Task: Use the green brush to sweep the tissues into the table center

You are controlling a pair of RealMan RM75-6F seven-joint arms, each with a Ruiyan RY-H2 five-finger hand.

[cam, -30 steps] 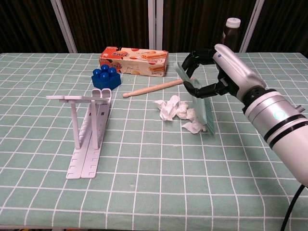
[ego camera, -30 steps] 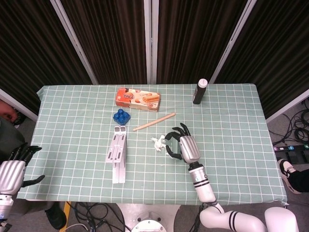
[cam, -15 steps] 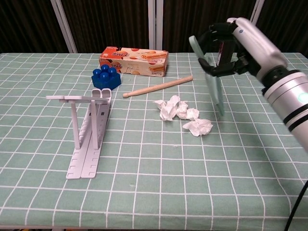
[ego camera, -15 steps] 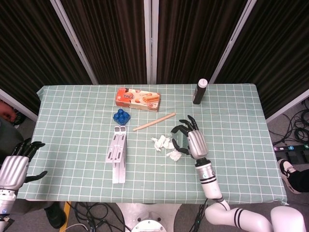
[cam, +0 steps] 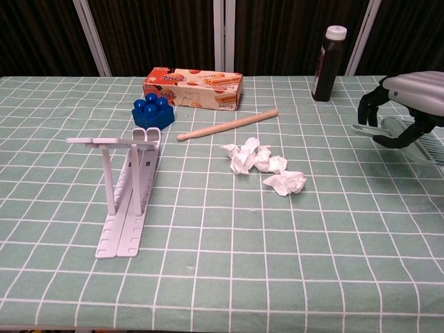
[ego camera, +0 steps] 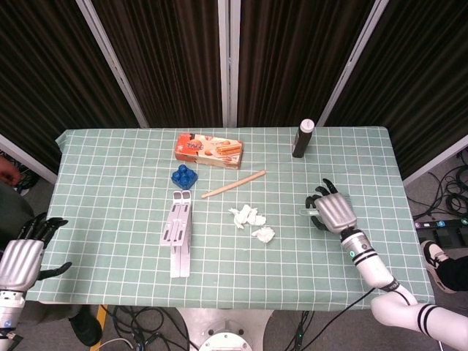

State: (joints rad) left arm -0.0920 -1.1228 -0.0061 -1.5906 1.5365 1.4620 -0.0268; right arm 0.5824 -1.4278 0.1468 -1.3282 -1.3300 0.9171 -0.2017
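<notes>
— white tissues (cam: 266, 166) sit mid-frame; where's the brush (cam: 409, 139)?
— far right, right hand (cam: 409, 111) curled round it, well apart from them. a loose grip could drop it.
— left hand (ego camera: 22, 256)?
— lower left, fingers spread, empty.

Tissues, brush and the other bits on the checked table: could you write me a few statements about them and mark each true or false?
1. The crumpled white tissues lie near the middle of the green checked tablecloth. True.
2. The robot's right hand holds the pale green brush. True.
3. The brush is touching the tissues. False: it is well off to the right, apart from them.
4. The dark brown bottle with a white cap has fallen over. False: it stands upright near the far edge.
5. The light wooden stick lies between the orange biscuit box and the tissues. True.
6. The left hand holds the blue toy block. False: it holds nothing, at the table's left edge.
</notes>
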